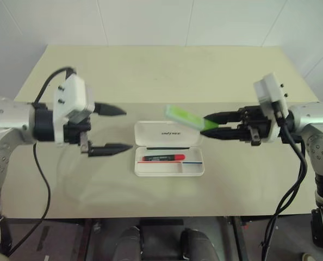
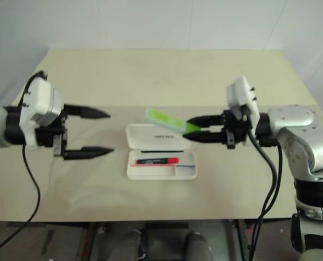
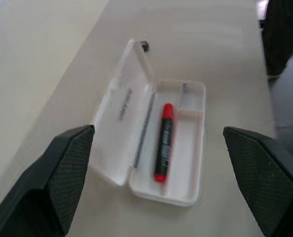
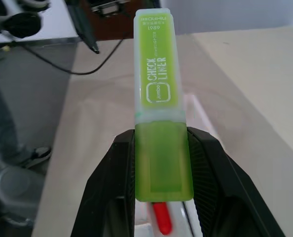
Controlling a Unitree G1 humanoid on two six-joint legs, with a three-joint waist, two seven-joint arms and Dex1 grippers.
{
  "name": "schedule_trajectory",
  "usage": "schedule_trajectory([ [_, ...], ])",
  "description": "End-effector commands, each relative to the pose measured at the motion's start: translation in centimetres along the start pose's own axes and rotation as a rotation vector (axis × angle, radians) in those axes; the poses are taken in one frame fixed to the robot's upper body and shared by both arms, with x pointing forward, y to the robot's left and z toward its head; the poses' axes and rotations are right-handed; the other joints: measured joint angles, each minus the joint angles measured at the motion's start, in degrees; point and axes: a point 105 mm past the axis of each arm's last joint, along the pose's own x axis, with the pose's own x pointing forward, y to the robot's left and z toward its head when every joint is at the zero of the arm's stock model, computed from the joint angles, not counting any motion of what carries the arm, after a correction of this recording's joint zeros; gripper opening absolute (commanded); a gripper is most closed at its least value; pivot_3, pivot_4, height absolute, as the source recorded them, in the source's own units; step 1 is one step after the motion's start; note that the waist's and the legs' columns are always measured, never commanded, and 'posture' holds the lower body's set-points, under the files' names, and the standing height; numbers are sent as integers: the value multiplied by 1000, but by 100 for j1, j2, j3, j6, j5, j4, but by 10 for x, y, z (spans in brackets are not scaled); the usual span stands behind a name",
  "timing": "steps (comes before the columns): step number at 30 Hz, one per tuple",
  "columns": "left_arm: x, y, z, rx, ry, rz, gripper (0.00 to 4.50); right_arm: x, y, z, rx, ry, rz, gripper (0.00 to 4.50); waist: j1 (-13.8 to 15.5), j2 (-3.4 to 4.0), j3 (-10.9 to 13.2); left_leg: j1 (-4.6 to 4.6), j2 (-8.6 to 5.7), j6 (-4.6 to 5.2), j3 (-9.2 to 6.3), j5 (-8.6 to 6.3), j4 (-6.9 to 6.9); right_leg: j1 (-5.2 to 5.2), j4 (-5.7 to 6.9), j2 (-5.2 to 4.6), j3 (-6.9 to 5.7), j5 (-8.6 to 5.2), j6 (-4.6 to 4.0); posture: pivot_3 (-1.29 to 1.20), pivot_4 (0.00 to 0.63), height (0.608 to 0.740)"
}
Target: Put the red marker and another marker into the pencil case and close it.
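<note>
The white pencil case (image 1: 169, 168) lies open at the middle of the table, lid (image 1: 168, 134) folded back. Inside its tray lies the red marker (image 1: 162, 157), also plain in the left wrist view (image 3: 163, 142). The other marker, a light-green highlighter (image 1: 184, 117), hangs in the air above the case's right side, with my right gripper (image 1: 211, 124) shut on its end; the right wrist view shows it pinched between both fingers (image 4: 156, 123). My left gripper (image 1: 118, 129) hovers open to the left of the case, nothing between its fingers.
A tiny dark cylinder (image 3: 144, 46) lies on the table just beyond the lid's far corner. The beige table (image 1: 161, 76) stretches bare behind the case. A white wall runs along the back edge.
</note>
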Motion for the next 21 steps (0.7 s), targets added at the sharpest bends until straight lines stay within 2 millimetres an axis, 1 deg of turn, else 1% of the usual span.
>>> schedule_trajectory([
  [1, 1, -11, -13, 0, 62, -33, 4500, 20, 10, -13, -48, 57, 71, 1099, -3, 0, 0, 0, 0, 0, 4, 0, 0, -6, 2, 0, 5, 0, 0, 0, 150, 740],
  [4, 2, -12, -30, -13, 143, -20, 4500, 39, 9, -35, -69, 129, 103, 1099, -4, -1, 0, -1, 1, -1, 10, 1, 1, -18, 13, 0, 11, 0, -1, 0, 150, 740],
  [9, 3, -16, -29, -11, 139, -23, 4500, 58, 6, -60, -89, 179, 118, 1099, 6, -2, 0, -4, 0, -1, 23, 0, 1, -28, 15, 0, 23, 0, -1, 0, 150, 740],
  [13, 3, -19, -27, -10, 143, -25, 4500, 68, 6, -71, -92, 189, 139, 1099, -2, -2, -1, -3, 2, -1, 26, 1, 2, -32, 36, 1, 26, 0, -1, 0, 150, 740],
  [21, 1, -20, -29, -18, 156, -1, 4500, 83, 5, -89, -113, 213, 161, 1099, -10, -3, -1, -3, 3, -1, 28, 0, -1, -33, 39, 2, 29, 0, -1, 0, 150, 740],
])
